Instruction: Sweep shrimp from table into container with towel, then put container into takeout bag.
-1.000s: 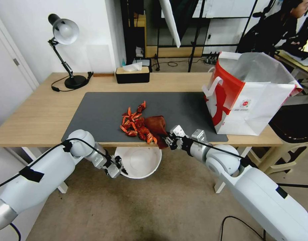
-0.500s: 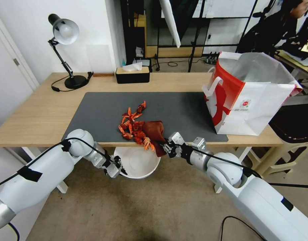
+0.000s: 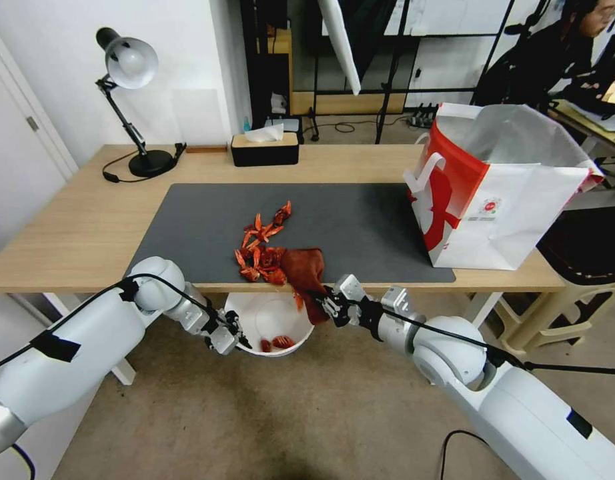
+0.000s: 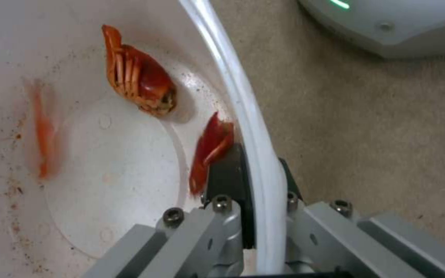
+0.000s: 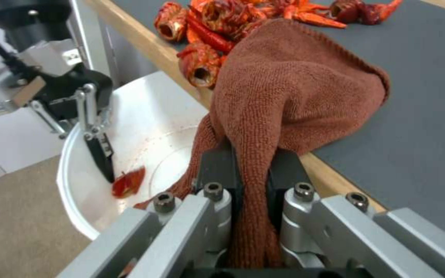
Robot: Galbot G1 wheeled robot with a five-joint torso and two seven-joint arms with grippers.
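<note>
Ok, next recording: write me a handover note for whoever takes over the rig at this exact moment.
Left gripper: shut on the container rim, holding it below the table front edge.
Right gripper: shut on the towel, which drapes over the edge.
Done: a few shrimp pieces lie in the container.
Left: most shrimp sit on the mat near the edge; sweep them in, then put the container into the takeout bag standing on the table's right end.

Shrimp [image 3: 262, 248] left of towel [image 3: 306, 267], container [image 3: 254, 319] below table [image 3: 67, 227] edge.
</note>
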